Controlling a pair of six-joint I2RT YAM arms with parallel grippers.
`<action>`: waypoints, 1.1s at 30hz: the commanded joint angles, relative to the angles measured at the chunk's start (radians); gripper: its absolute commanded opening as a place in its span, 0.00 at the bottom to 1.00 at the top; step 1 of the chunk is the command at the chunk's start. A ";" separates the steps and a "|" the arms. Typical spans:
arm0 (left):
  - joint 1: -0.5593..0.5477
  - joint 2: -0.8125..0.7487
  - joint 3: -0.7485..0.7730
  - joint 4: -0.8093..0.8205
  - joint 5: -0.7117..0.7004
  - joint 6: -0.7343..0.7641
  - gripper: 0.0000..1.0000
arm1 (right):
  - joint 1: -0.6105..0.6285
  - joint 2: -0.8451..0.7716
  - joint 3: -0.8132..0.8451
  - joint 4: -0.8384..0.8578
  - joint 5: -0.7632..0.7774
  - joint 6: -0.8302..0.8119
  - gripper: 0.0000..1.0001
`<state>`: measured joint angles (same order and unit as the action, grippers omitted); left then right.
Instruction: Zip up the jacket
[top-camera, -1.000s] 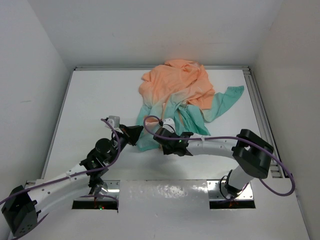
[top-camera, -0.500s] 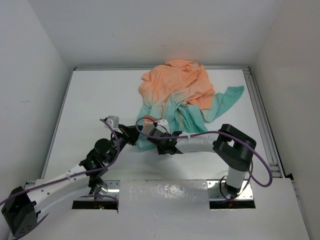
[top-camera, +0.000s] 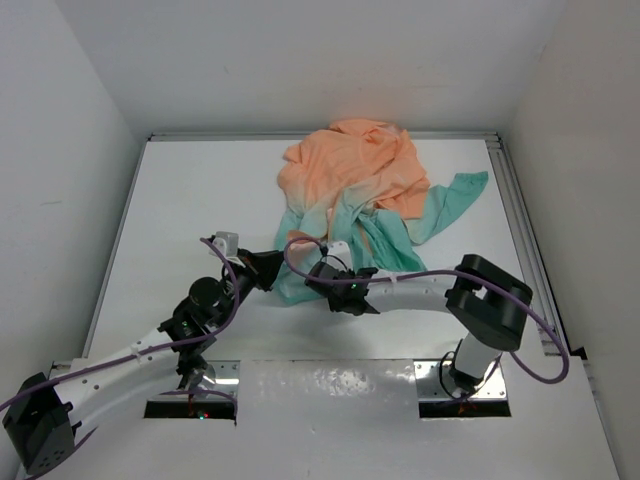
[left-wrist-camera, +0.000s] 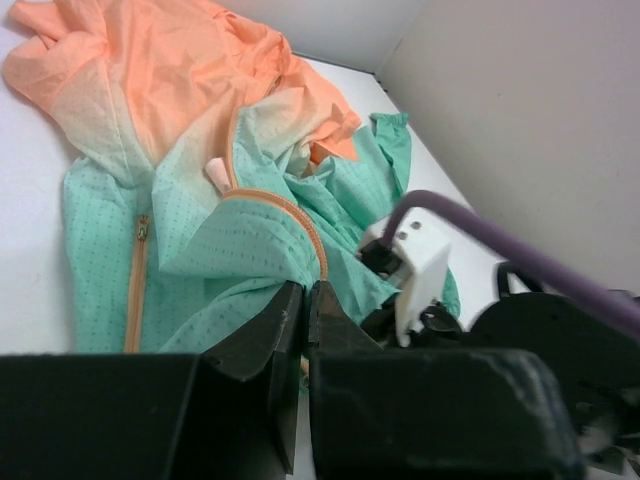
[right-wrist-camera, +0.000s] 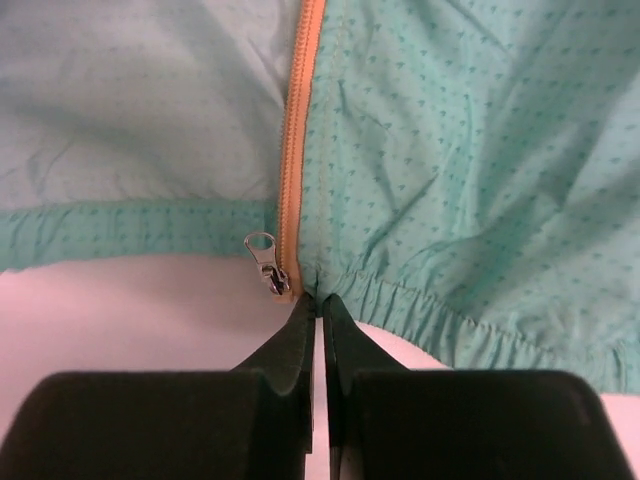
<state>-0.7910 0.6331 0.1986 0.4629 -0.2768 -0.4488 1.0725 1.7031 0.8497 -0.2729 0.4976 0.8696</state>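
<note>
The jacket (top-camera: 350, 180) lies crumpled at the back middle of the table, peach-orange at the far end and teal-green near me. My left gripper (top-camera: 270, 269) is at the left part of the teal hem. In the left wrist view my left gripper (left-wrist-camera: 305, 290) is shut on the jacket (left-wrist-camera: 200, 180) where an orange zipper edge (left-wrist-camera: 290, 210) runs down into it. My right gripper (top-camera: 322, 278) sits just to its right. In the right wrist view my right gripper (right-wrist-camera: 318, 300) is shut on the jacket's hem (right-wrist-camera: 450, 320), beside the metal zipper slider (right-wrist-camera: 268, 262) at the foot of the orange zipper (right-wrist-camera: 295, 120).
The table (top-camera: 190, 200) is white with a raised rail along its back and right sides (top-camera: 515, 210). A teal sleeve (top-camera: 455, 200) trails toward the right rail. The right arm's white camera mount (left-wrist-camera: 415, 265) stands close to my left fingers.
The right arm's elbow swung left and then partly back to the right, with its gripper staying at the hem. The left arm and the jacket have barely moved.
</note>
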 joint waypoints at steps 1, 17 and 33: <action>-0.002 -0.003 -0.002 0.033 -0.001 0.013 0.00 | 0.040 -0.095 0.009 -0.066 0.018 -0.023 0.00; -0.002 0.010 -0.004 0.045 0.007 0.016 0.00 | 0.099 -0.255 -0.150 -0.161 -0.278 -0.023 0.27; -0.002 0.004 -0.001 0.040 0.013 0.019 0.00 | 0.101 -0.197 -0.055 -0.135 -0.036 0.028 0.09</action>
<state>-0.7910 0.6479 0.1963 0.4652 -0.2729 -0.4480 1.1675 1.4693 0.7612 -0.4156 0.3683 0.8566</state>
